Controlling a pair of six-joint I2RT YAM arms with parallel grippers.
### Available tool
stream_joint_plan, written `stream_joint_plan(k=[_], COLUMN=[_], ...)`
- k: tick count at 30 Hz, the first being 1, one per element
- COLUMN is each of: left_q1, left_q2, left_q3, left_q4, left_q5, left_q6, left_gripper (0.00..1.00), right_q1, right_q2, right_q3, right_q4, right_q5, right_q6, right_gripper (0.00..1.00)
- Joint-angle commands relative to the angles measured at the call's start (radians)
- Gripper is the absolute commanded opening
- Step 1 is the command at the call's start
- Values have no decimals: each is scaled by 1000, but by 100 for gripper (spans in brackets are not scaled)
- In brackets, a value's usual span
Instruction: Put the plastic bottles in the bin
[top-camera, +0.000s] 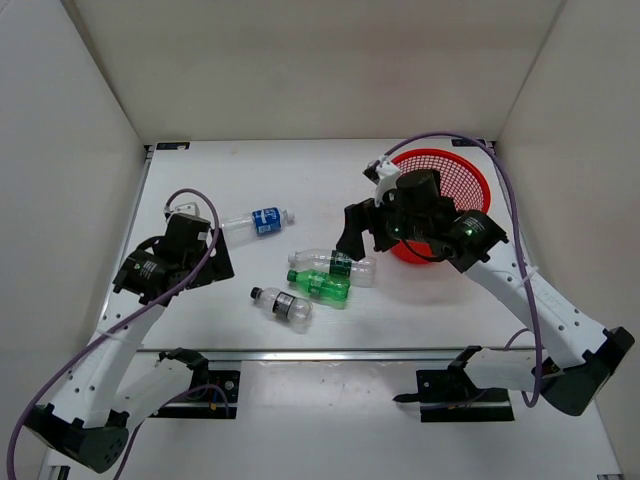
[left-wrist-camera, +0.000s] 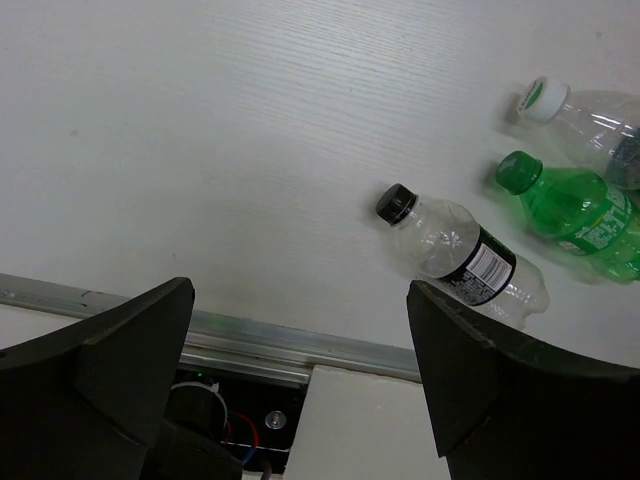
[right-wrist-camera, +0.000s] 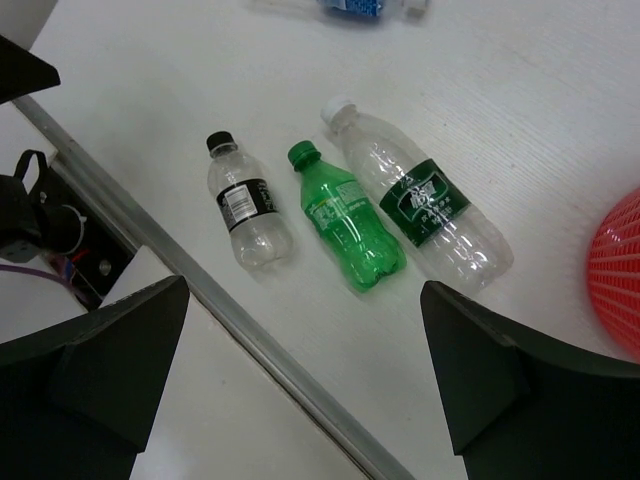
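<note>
None of the four bottles is in the red mesh bin yet, so the step in hand looks like the first pick. The right gripper seems best placed for it: its jaws stand wide apart with nothing between them, above three bottles lying side by side on the white table. These are the clear bottle with the dark green label, the all-green bottle just beside it, and the black-capped bottle with the dark grey label a little apart. An outer bottle should probably go first, since the green one sits between neighbours with little room for a finger. The dark-green-labelled one lies nearest the bin. The fingers ought to close across its body, square to its long axis, near the label, because thin plastic may roll or squirt out of an off-centre pinch. The blue-labelled bottle lies alone, farther left, nearer the left gripper, which is also fully spread and empty. The right arm rises from its near-right base and bends inward, its wrist beside the bin's near-left rim, fingers angled down and left toward the cluster. The left arm is folded over the left part of the table, its wrist camera looking toward the metal rail at the near edge.
</note>
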Motion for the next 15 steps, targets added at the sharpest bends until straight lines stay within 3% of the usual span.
stream_joint_plan(k=[1, 8, 15], left_q1=[-16, -35, -92], left_q2=[-24, -59, -87], left_q3=[1, -99, -354], left_q4=[-7, 52, 155], left_q5=[38, 154, 218], left_q6=[-26, -70, -493], left_gripper=[99, 99, 99], right_q1=[29, 98, 156], right_q2=[19, 41, 53], right_q3=[71, 91, 74], right_q4=[-31, -72, -77], right_q5=[36, 143, 319], right_q6=[11, -1, 42], right_gripper=[99, 99, 99])
